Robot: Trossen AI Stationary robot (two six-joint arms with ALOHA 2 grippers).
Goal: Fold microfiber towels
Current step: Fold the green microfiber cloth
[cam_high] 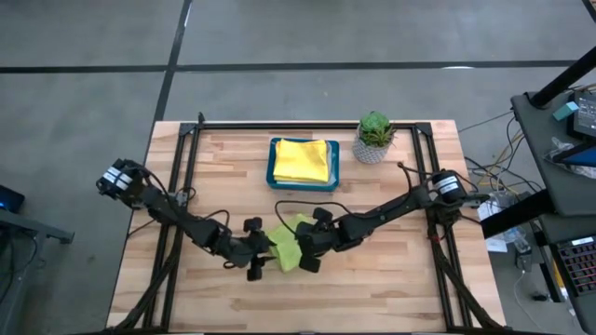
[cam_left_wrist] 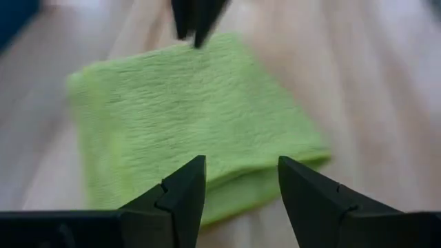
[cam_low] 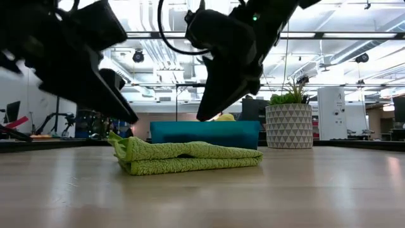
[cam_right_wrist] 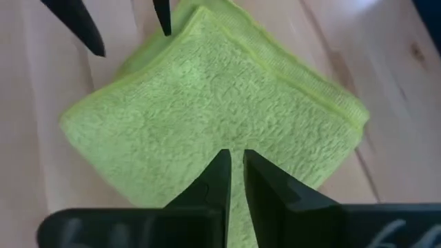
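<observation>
Lime green towel point(cam_high: 290, 244): lain folded on the table point(cam_high: 391, 288), between both grippers | Left gripper point(cam_left_wrist: 238, 180): fingers parted, nothing clamped, poised at the towel's edge | Right gripper point(cam_right_wrist: 236, 165): fingers nearly together, nothing clamped, above the towel | Yellow towel point(cam_high: 305, 160): seen in the teal tray point(cam_high: 272, 173), well beyond both grippers.

Yellow towel point(cam_low: 223, 116) mostly hidden behind teal tray point(cam_low: 205, 134) in low view. Lime green towel point(cam_high: 289, 244) partly covered by grippers from above.

A teal tray point(cam_high: 273, 173) sits at the table's point(cam_high: 391, 288) far edge, with a potted plant point(cam_high: 374, 136) just beside it (in a white patterned pot).
</observation>
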